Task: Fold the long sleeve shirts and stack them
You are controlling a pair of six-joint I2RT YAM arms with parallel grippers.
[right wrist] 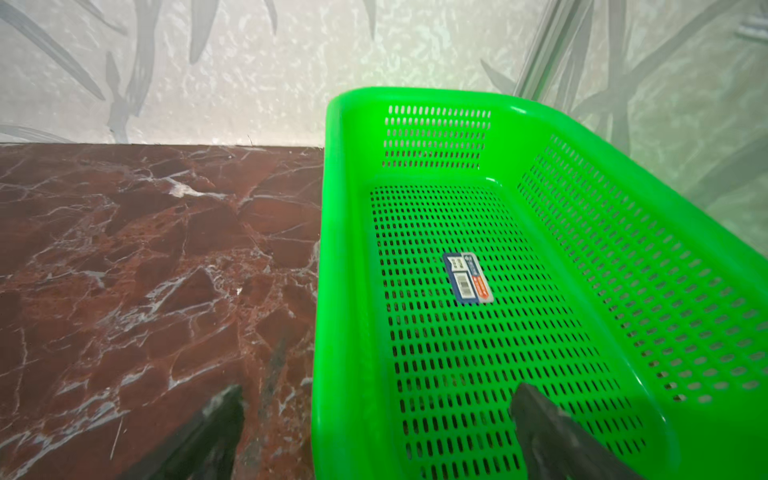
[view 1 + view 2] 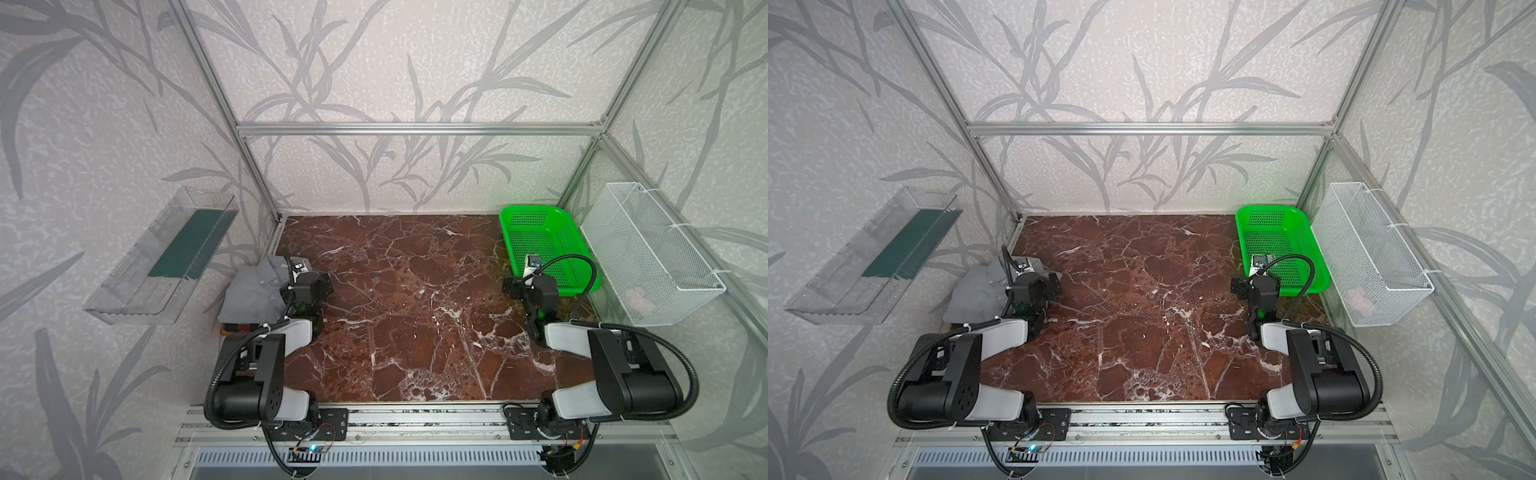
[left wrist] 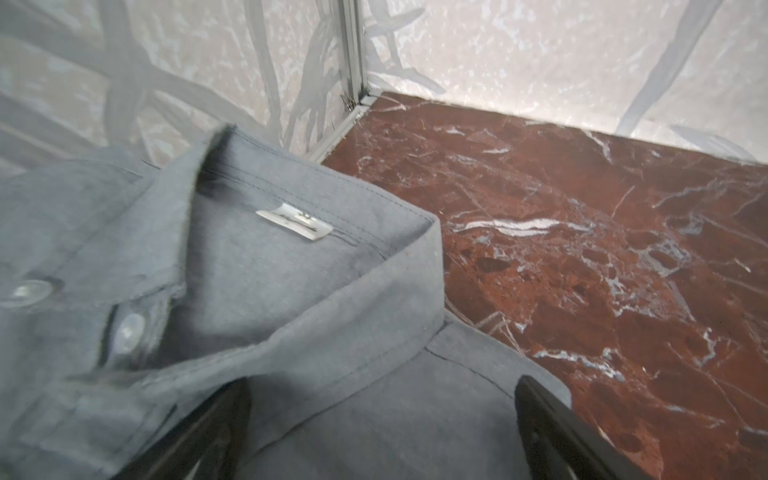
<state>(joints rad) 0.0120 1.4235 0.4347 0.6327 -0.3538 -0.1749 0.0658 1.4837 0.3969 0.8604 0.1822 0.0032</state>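
A folded grey shirt [image 2: 249,295] lies with its collar showing at the left edge of the marble table [image 2: 415,311], beside the wall. The left gripper [image 3: 382,386] is poised over the shirt near the collar, jaws spread and empty. At right, the right gripper [image 1: 378,390], jaws also spread and empty, is lined up over a side wall of the green basket [image 2: 536,237].
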